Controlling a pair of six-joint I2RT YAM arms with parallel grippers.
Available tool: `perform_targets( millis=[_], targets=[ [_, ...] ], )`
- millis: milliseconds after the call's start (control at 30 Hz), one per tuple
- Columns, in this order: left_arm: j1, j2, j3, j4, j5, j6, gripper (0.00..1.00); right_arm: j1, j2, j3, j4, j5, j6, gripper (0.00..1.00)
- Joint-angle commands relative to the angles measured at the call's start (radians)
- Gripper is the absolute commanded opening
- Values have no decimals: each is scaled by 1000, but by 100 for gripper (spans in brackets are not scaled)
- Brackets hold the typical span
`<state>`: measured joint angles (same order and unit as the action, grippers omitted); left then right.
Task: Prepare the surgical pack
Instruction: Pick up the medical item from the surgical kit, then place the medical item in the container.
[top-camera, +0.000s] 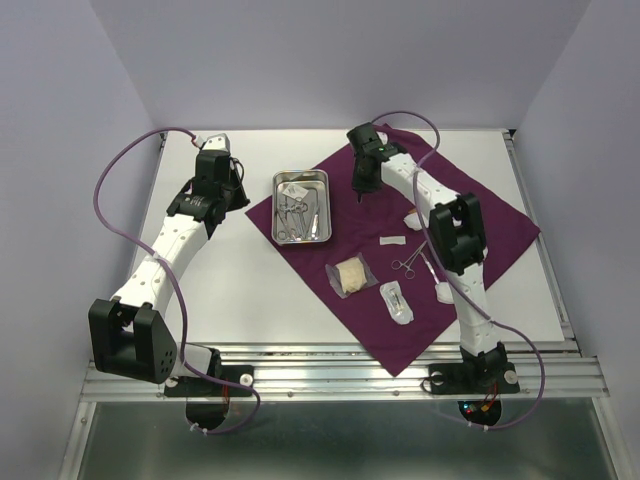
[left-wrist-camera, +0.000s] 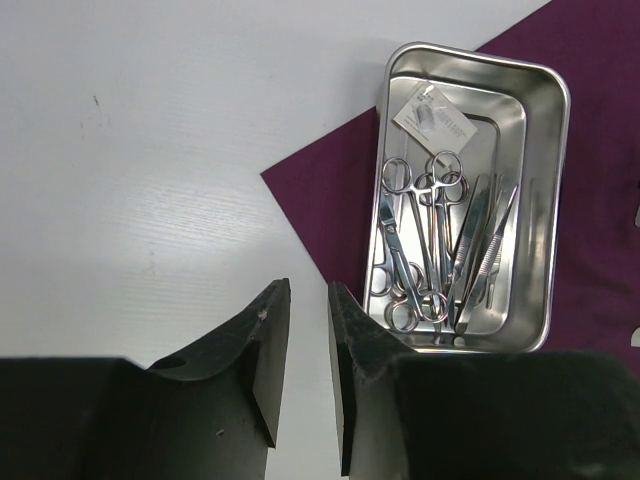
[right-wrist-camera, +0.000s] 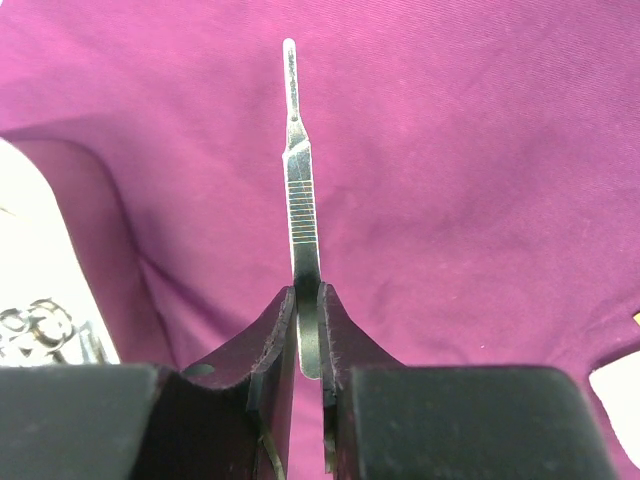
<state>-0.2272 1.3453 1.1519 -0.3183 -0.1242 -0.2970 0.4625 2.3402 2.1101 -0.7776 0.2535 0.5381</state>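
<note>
Purple cloth, steel tray with scissors, forceps, packet inside.

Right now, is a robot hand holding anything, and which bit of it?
The right gripper pinches a thin steel scalpel handle by its wide flat end, narrow tip pointing out over the purple cloth. The left gripper holds nothing.

Cloth plain plum-purple. Tabletop white, faintly grained. Tray mirror-bright steel; instruments in it silver. Scalpel handle silver, with a band of fine cross-ribs. Gauze cream. Walls pale lilac.
</note>
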Motion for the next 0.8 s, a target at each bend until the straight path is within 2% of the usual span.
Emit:
perform_targets(
  millis=[0, 467, 767],
  targets=[
    [5, -12, 17, 13, -12, 9, 33, 24, -71, 54, -5, -13, -7, 2],
    [5, -6, 20, 10, -15, 7, 33, 177, -65, 106, 15, -69, 17, 2],
    [5, -8, 20, 7, -18, 7, 33, 220, -84, 25, 61, -80, 62, 5]
  ],
)
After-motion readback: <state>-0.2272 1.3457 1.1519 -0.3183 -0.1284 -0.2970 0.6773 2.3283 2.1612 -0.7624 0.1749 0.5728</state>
